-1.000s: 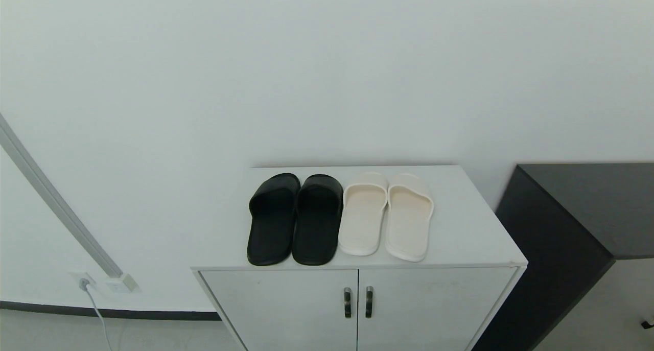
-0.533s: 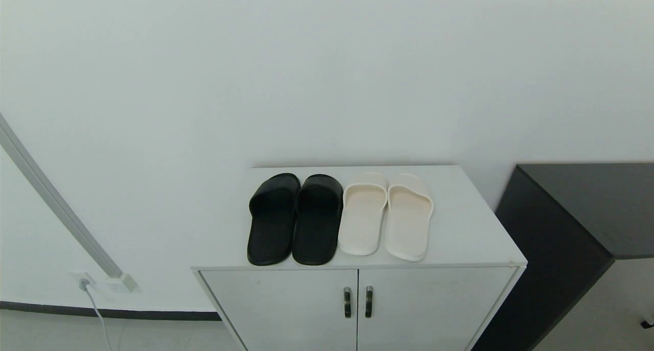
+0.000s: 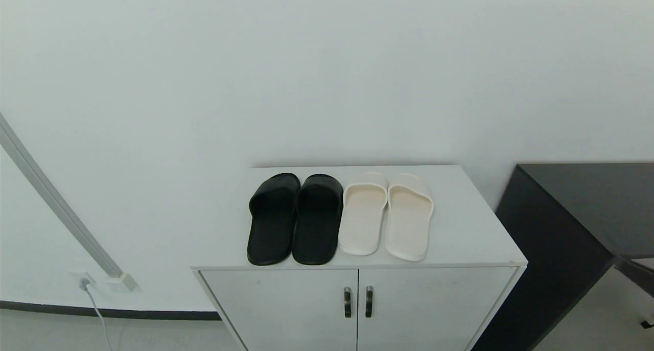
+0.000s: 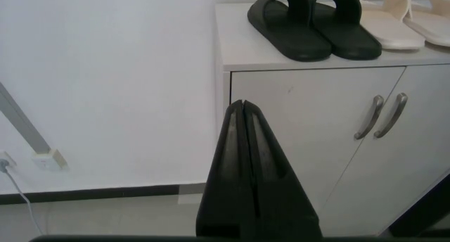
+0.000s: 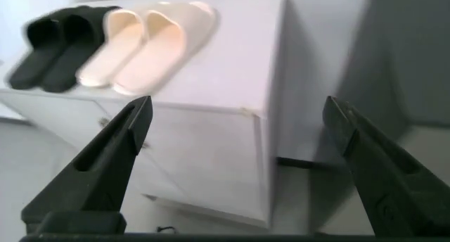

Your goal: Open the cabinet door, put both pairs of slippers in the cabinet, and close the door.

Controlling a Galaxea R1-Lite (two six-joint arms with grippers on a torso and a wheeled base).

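A white cabinet (image 3: 460, 238) stands against the wall with both doors shut, and two dark handles (image 3: 357, 302) meet at its middle. On its top lie a pair of black slippers (image 3: 294, 218) and, to their right, a pair of cream slippers (image 3: 386, 215), toes to the wall. My left gripper (image 4: 243, 105) is shut and empty, below the cabinet's top, off the left door's (image 4: 309, 122) outer corner. My right gripper (image 5: 239, 112) is open and empty, off the cabinet's right front corner (image 5: 246, 110), with the cream slippers (image 5: 148, 41) beyond. A dark part of my right arm (image 3: 636, 272) shows at the right edge.
A tall black unit (image 3: 587, 203) stands close to the cabinet's right side. On the left, a grey conduit (image 3: 51, 203) runs down the wall to a socket (image 3: 82, 281) with a cable plugged in. Floor lies open to the cabinet's left.
A dark part of my right arm has come into the head view at the lower right edge. Slippers and cabinet doors have not moved.
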